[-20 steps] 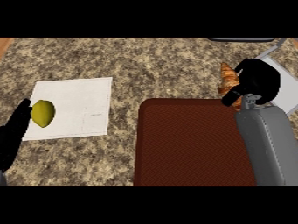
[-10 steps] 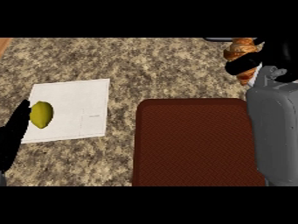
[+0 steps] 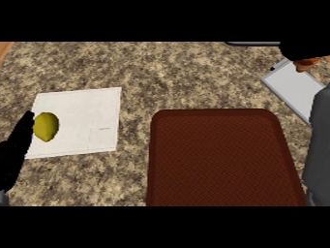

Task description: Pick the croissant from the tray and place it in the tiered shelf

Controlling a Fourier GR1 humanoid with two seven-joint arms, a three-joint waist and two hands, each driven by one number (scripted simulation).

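My right hand (image 3: 311, 50), curled round the croissant (image 3: 308, 63), needs lowering level onto the shelf (image 3: 293, 87) just beneath before I uncurl.

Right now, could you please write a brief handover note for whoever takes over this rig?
Right hand: at the top right edge, shut on the croissant, which peeks out below it, above the tiered shelf.
Left hand: open, resting at the lower left beside the lemon on the white board.
Done: croissant is off the brown tray.
Left: set it in the shelf and release.
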